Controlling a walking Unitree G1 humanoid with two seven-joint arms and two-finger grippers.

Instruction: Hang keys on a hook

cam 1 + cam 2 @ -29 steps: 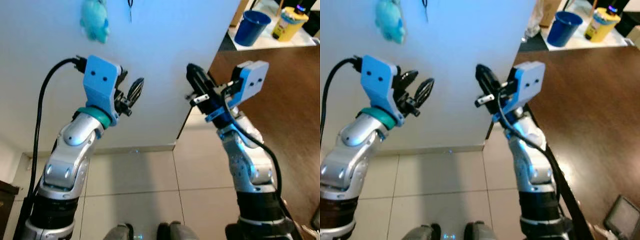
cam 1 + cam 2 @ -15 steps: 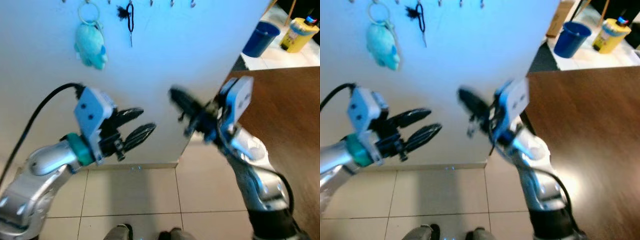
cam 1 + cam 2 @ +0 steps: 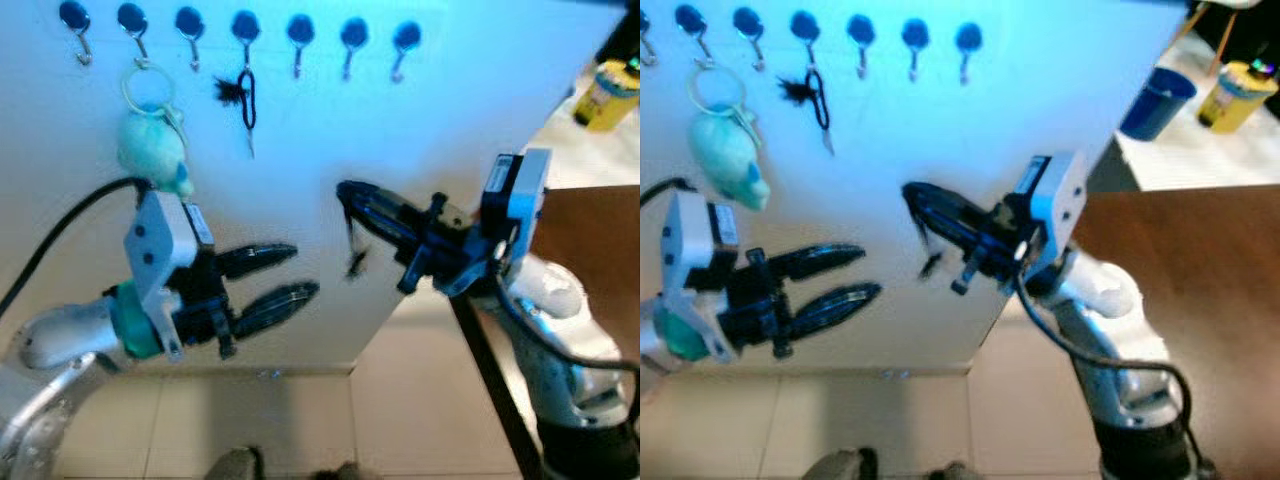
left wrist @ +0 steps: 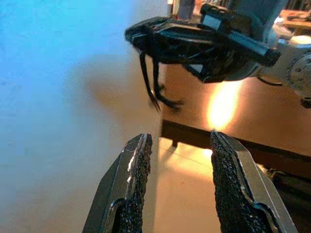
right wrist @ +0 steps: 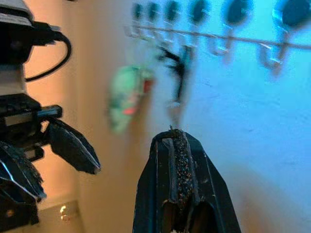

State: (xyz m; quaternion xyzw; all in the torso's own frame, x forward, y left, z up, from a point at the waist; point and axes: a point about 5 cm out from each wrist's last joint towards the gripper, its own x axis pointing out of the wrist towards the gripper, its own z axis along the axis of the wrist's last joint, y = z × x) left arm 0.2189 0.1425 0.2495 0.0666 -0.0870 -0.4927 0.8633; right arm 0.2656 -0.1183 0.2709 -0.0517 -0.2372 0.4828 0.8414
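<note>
A row of blue-based hooks (image 3: 300,35) runs along the top of the white wall. A teal plush keychain (image 3: 150,150) hangs on the second hook and a black keychain (image 3: 246,100) on the fourth. My right gripper (image 3: 350,195) is shut on the keys (image 3: 353,245), which dangle from its tip as a dark loop, below the fifth and sixth hooks. In the left wrist view the keys (image 4: 153,87) hang just ahead of my left gripper (image 4: 180,160). My left gripper (image 3: 300,275) is open, lower and to the left, holding nothing.
The wall ends in a corner at the right. Beyond it are a brown table (image 3: 1200,260), a blue bucket (image 3: 1155,100) and a yellow bottle (image 3: 608,90). Tile floor (image 3: 400,420) lies below the wall.
The view has tilted up, so the whole row of hooks now shows. My right gripper has reached further toward the wall with the keys. My left gripper has stayed open.
</note>
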